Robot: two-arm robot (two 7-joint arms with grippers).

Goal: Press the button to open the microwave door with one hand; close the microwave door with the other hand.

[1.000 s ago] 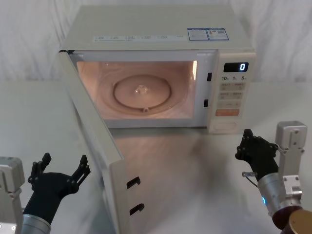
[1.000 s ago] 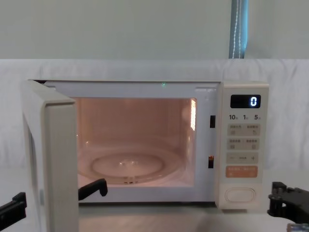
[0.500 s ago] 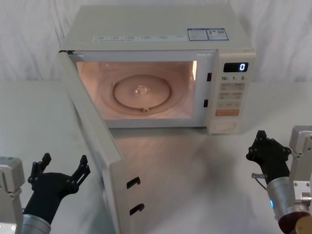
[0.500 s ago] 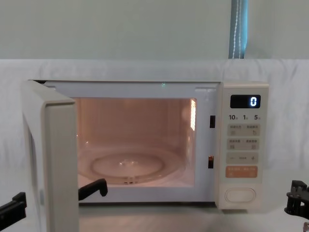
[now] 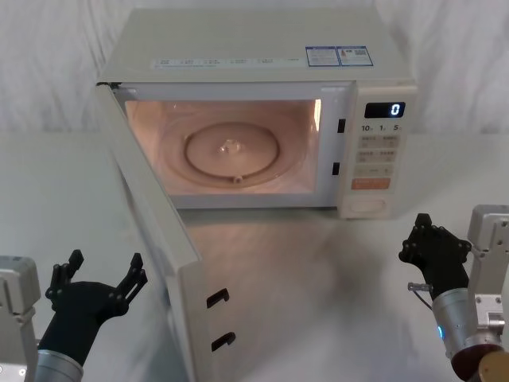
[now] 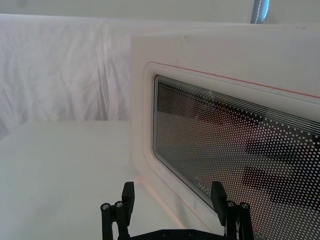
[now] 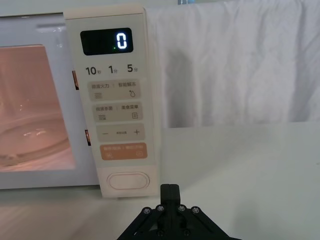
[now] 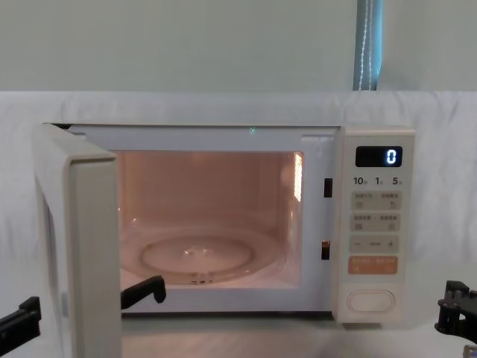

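While the microwave door (image 5: 159,239) stands swung wide toward seven o'clock, the oven sits at twelve o'clock on a smooth, matte white table (image 5: 318,278), with creased white cloth (image 5: 48,64) draped behind it and a pale wall above in the chest view. The cavity glows a warm pink, and a round glass turntable (image 5: 232,153) lies flat on its floor. Seen from the left wrist, the door is glossy cream plastic with a dark, dotted, round-cornered window edged by a thin pinkish line. At three o'clock from the cavity is the narrow control panel (image 5: 380,159), its display (image 5: 385,110) reading 0; below an orange rectangular key (image 5: 371,184) is the button (image 5: 368,205), a blank cream oval with a raised rim, at the panel's bottom. The left gripper (image 5: 99,276), black and angular, hovers at eight o'clock just beside the door's outer face, fingers spread apart and holding nothing. The right gripper (image 5: 427,239) hangs at four o'clock, near the panel but clear of it, fingers pressed together.
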